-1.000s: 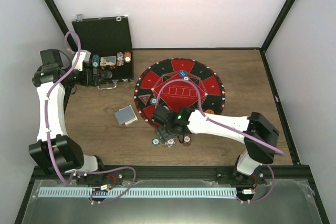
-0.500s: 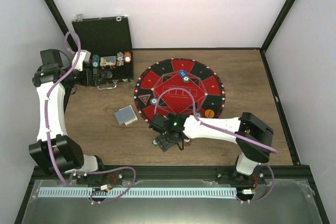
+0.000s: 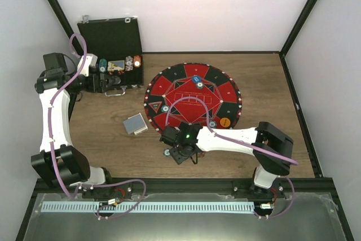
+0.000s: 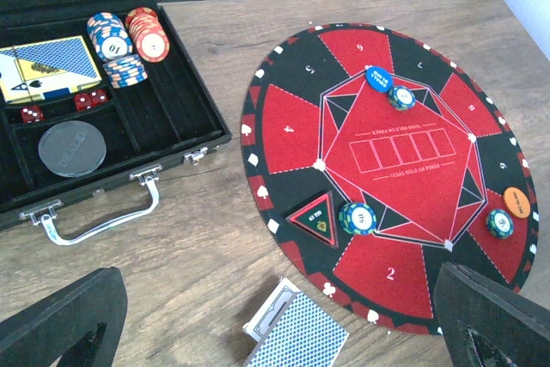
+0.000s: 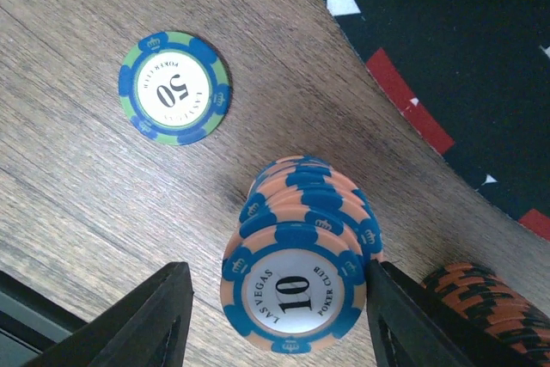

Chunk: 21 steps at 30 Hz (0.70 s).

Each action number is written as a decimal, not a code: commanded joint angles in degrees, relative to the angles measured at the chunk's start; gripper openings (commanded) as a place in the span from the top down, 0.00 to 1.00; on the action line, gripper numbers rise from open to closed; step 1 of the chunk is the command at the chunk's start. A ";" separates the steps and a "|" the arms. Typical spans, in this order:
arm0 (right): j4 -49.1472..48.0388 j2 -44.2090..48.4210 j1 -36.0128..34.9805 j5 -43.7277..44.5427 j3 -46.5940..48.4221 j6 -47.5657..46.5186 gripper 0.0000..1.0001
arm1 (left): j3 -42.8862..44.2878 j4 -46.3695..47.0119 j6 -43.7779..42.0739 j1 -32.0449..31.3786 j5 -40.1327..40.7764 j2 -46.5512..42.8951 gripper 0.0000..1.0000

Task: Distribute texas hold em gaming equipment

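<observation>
**Right end effector straddles a chip stack at the mat's edge**

In the right wrist view, the right end effector (image 5: 279, 268) has its fingers apart, one on each side of a tilted stack of peach-and-blue "10" chips (image 5: 296, 294). The finger on the frame's right touches the stack. The left one stands clear of it, with bare wood of the worktop (image 5: 77, 178) showing between, so nothing is clamped. A single green "50" chip (image 5: 174, 88) lies flat at upper left, and an orange-and-black chip stack (image 5: 481, 298) sits at lower right.

In the left wrist view, the left end effector (image 4: 279, 298) is spread wide and empty. The red-and-black mat (image 4: 284, 139) fills the right of that frame. It carries a blue disc (image 4: 378, 77) and a chip (image 4: 400, 96) near the top, a chip (image 4: 357, 217) at lower centre, and an orange disc (image 4: 516, 201) with a chip (image 4: 500, 223) at the right edge. The deck of cards (image 4: 296, 337) lies on the wood at bottom centre. The open black case (image 4: 180, 122) at upper left holds more chips (image 4: 129, 40).
</observation>
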State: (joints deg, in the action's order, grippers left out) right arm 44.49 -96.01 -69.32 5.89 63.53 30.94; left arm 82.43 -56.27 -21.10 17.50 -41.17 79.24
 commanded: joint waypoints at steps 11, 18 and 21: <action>0.55 -1.40 -0.42 3.32 0.80 0.38 0.56 | 1.85 -0.41 -0.23 0.31 -0.33 -1.27 0.00; 1.64 -0.35 -0.47 3.79 2.08 0.65 0.69 | 1.94 -0.37 -0.20 0.39 -0.40 -1.41 0.00; 2.28 -0.16 -0.45 4.27 2.79 0.75 0.73 | 1.86 -0.42 -0.14 0.38 -0.57 -1.33 0.00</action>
State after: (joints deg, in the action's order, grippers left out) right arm 45.15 -96.79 -69.36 8.86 63.83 30.94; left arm 82.56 -56.27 -21.10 17.50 -41.19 79.22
